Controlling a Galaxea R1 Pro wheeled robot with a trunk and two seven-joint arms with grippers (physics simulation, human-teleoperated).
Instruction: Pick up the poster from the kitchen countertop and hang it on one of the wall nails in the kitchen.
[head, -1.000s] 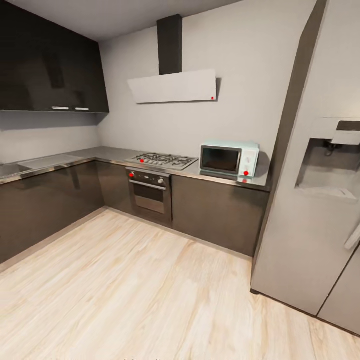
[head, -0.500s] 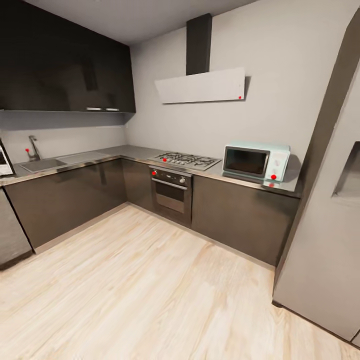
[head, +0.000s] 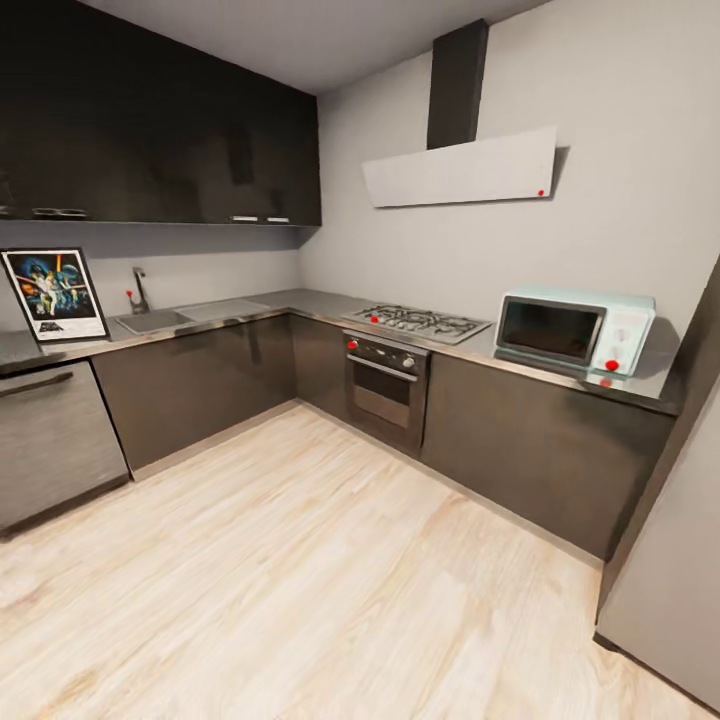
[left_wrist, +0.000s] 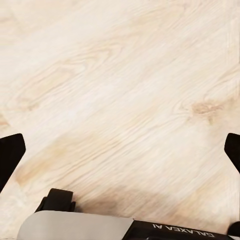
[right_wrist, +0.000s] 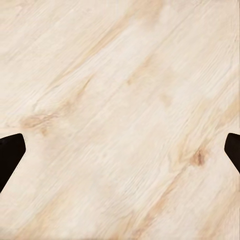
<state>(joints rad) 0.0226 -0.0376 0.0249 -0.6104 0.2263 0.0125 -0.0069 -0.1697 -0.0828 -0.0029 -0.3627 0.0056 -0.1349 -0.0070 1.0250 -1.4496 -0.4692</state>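
The poster (head: 55, 295) stands upright at the far left, near the front edge of the pale grey kitchen countertop (head: 232, 311), beside the inset sink (head: 152, 321) and tap (head: 138, 289). It has a black frame, a white border and dark artwork. In the left wrist view my left gripper (left_wrist: 120, 155) is open over the wood floor, its dark fingertips (left_wrist: 9, 155) wide apart with nothing between them. My right gripper (right_wrist: 120, 155) is open the same way above bare planks. The wall nails are out of view.
Dark cabinets run in an L along the walls. A gas hob (head: 418, 322) over an oven (head: 385, 385) and a teal microwave (head: 575, 332) sit on the right run, and a steel dishwasher front (head: 50, 440) stands below the poster. A fridge side (head: 670, 570) is at right. Light wood floor (head: 330, 560) spreads ahead.
The head view has swung left: the hob, the microwave and the fridge slid right in the picture, and the sink, then the poster, came into view at left.
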